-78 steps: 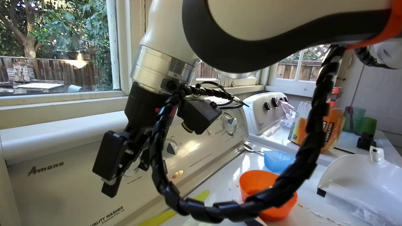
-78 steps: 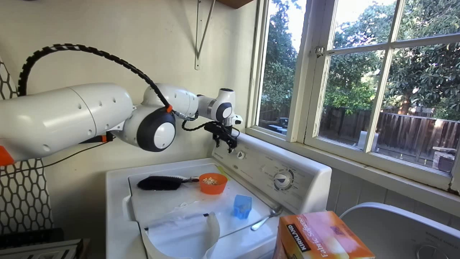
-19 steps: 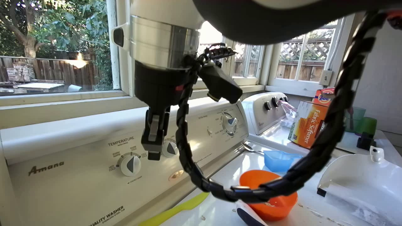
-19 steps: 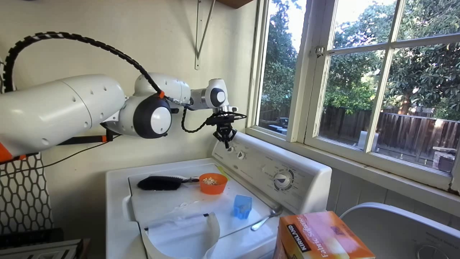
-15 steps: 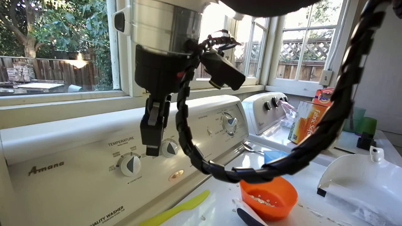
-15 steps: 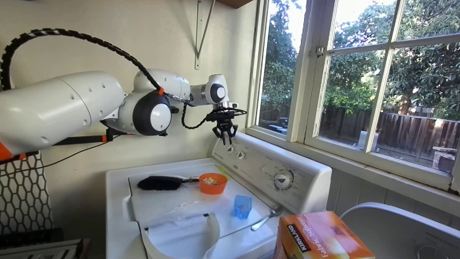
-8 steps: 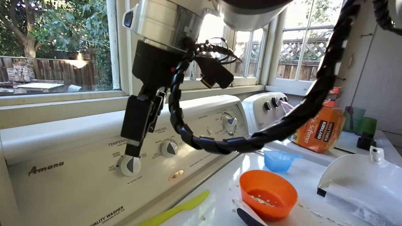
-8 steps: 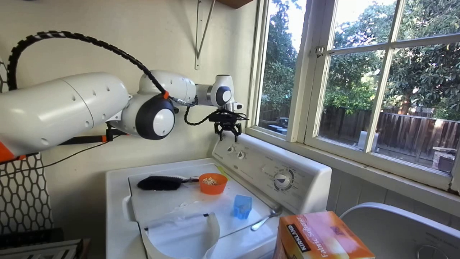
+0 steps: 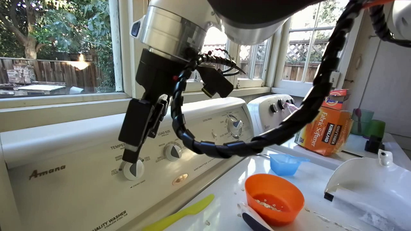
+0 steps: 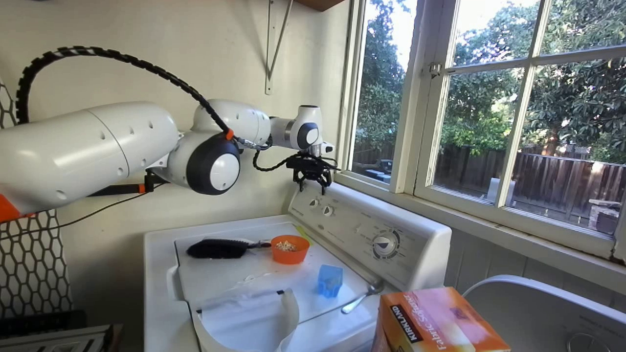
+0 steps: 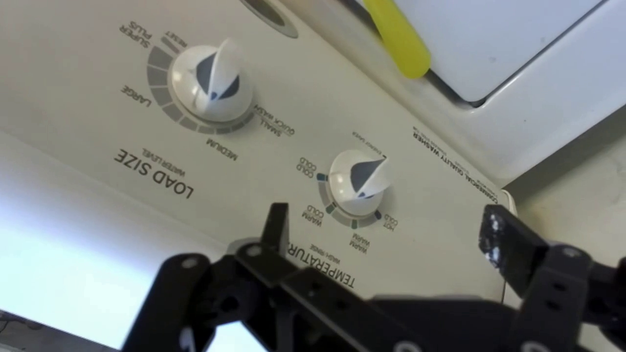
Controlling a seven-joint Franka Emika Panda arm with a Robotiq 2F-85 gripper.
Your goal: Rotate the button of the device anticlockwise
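Open air fronts dial (image 10: 385, 245); load-size knob (image 10: 327, 211) off to one side.

Laundry corner of home around me, by look of it. Beside me, white washer (image 9: 96, 189) lettered Amana, QUALITY WASHER, LOAD SIZE; next to it, second white appliance (image 9: 266, 112) with dark knobs (image 9: 281, 104), bearing Fabric Softener box (image 9: 330, 134), Tide box (image 9: 334, 101) near. Through paned windows (image 10: 518, 122) I see trees (image 10: 587, 107), wooden fence (image 10: 547, 168). Household clutter on washer top: brush (image 10: 220, 248), dustpan (image 10: 239, 322), orange bowl (image 10: 289, 256).
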